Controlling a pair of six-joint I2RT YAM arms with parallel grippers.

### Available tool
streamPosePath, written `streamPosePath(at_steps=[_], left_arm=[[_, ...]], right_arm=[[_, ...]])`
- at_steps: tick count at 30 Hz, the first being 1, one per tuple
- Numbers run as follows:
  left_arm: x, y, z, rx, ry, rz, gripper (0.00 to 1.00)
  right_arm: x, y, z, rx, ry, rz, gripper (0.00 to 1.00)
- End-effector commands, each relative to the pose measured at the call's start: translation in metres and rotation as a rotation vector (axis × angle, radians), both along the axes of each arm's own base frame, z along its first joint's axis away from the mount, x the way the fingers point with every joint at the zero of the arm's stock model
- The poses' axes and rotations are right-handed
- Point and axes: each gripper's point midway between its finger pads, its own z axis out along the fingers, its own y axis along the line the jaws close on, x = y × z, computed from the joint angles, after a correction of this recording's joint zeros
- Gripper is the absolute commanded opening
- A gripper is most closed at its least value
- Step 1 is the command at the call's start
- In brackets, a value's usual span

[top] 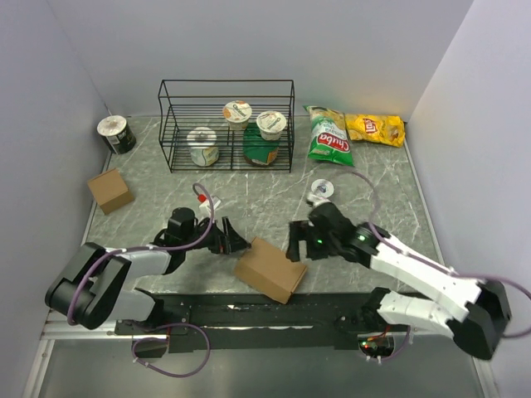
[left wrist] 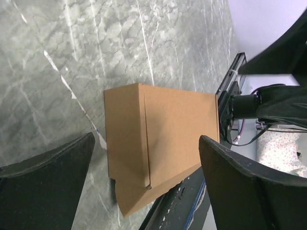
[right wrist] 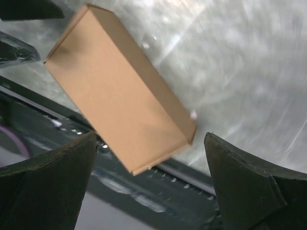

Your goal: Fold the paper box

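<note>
The paper box (top: 270,269) is a closed oblong brown carton lying at the table's near edge, one corner over the black rail. My left gripper (top: 236,245) stands open just left of it, apart from it. In the left wrist view the paper box (left wrist: 163,139) lies ahead, between the lines of the two dark fingers (left wrist: 53,167), and the left gripper (left wrist: 146,138) holds nothing. My right gripper (top: 294,247) is open at the carton's right end. From the right wrist the paper box (right wrist: 120,105) lies slantwise ahead of the right gripper (right wrist: 151,136), untouched.
A smaller cube-like brown box (top: 110,190) sits at the left. A black wire rack (top: 226,124) with several cups stands at the back, two snack bags (top: 328,137) to its right, a can (top: 116,134) at back left. A black rail (top: 249,311) runs along the near edge.
</note>
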Motion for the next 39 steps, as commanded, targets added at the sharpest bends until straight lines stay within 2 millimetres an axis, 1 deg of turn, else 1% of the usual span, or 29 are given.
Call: streamPosePath(at_steps=[1,2,3,4,5,6,7,8,13,14,16,17,18,21,22,24,25,28,30,31,33,34,35,39], left_arm=[[0.004,-0.006,0.005,0.004,-0.011,-0.039,0.96],[0.005,-0.006,0.004,0.013,-0.005,-0.036,0.96],[0.005,-0.005,0.001,0.024,0.003,-0.028,0.97],[0.007,-0.004,0.0,0.035,-0.001,-0.021,0.98],[0.007,-0.004,-0.001,0.041,0.003,-0.021,0.99],[0.007,-0.004,-0.001,0.046,0.004,-0.02,0.99],[0.009,-0.004,-0.001,0.046,0.005,-0.018,0.99],[0.008,-0.004,-0.001,0.047,0.011,-0.019,0.99],[0.007,-0.005,0.001,0.034,0.028,-0.013,0.99],[0.007,-0.004,0.0,0.035,0.029,-0.011,0.99],[0.006,-0.003,0.001,0.04,0.028,-0.007,0.97],[0.006,-0.003,0.001,0.041,0.027,-0.006,0.97],[0.005,-0.002,0.002,0.043,0.031,-0.002,0.97],[0.004,-0.001,0.004,0.034,0.036,0.014,0.96],[0.002,0.0,0.004,0.029,0.041,0.017,0.96],[0.001,0.001,0.005,0.02,0.044,0.024,0.96],[0.001,0.002,0.005,0.017,0.05,0.026,0.96],[0.0,0.004,0.008,-0.005,0.063,0.028,0.96],[0.0,0.005,0.01,-0.029,0.067,0.033,0.96],[-0.001,0.007,0.012,-0.042,0.071,0.03,0.96],[0.0,0.008,0.014,-0.061,0.074,0.037,0.96],[0.0,0.008,0.015,-0.066,0.074,0.036,0.96],[0.0,0.007,0.017,-0.074,0.07,0.031,0.96],[-0.002,0.005,0.019,-0.105,0.094,0.025,0.96]], right_arm=[[-0.037,-0.019,-0.019,0.158,0.252,-0.258,0.99],[-0.045,-0.023,-0.032,0.17,0.292,-0.281,0.98],[-0.046,-0.02,-0.03,0.231,0.309,-0.32,0.98],[-0.047,-0.014,-0.031,0.279,0.322,-0.321,0.97],[-0.052,-0.017,-0.043,0.278,0.345,-0.336,0.97],[-0.052,-0.015,-0.044,0.302,0.353,-0.351,0.96],[-0.047,-0.011,-0.043,0.334,0.334,-0.35,0.96],[-0.048,-0.014,-0.05,0.329,0.337,-0.361,0.96],[-0.044,-0.009,-0.06,0.325,0.357,-0.348,0.95],[-0.041,-0.007,-0.061,0.339,0.35,-0.345,0.94],[-0.042,-0.005,-0.065,0.34,0.372,-0.33,0.93],[-0.038,-0.003,-0.065,0.354,0.367,-0.327,0.92],[-0.041,-0.002,-0.068,0.35,0.391,-0.313,0.91],[-0.04,0.002,-0.071,0.356,0.408,-0.299,0.84],[-0.041,0.002,-0.074,0.357,0.415,-0.299,0.76],[-0.04,0.001,-0.077,0.355,0.428,-0.303,0.69],[-0.04,-0.001,-0.08,0.352,0.435,-0.313,0.63],[-0.037,-0.006,-0.084,0.348,0.434,-0.341,0.56],[-0.036,-0.008,-0.084,0.355,0.425,-0.345,0.53],[-0.033,-0.011,-0.086,0.364,0.419,-0.363,0.52],[-0.031,-0.012,-0.086,0.386,0.405,-0.36,0.5],[-0.033,-0.014,-0.09,0.387,0.41,-0.359,0.5],[-0.03,-0.014,-0.089,0.407,0.404,-0.356,0.49],[-0.033,-0.019,-0.095,0.397,0.419,-0.359,0.47]])
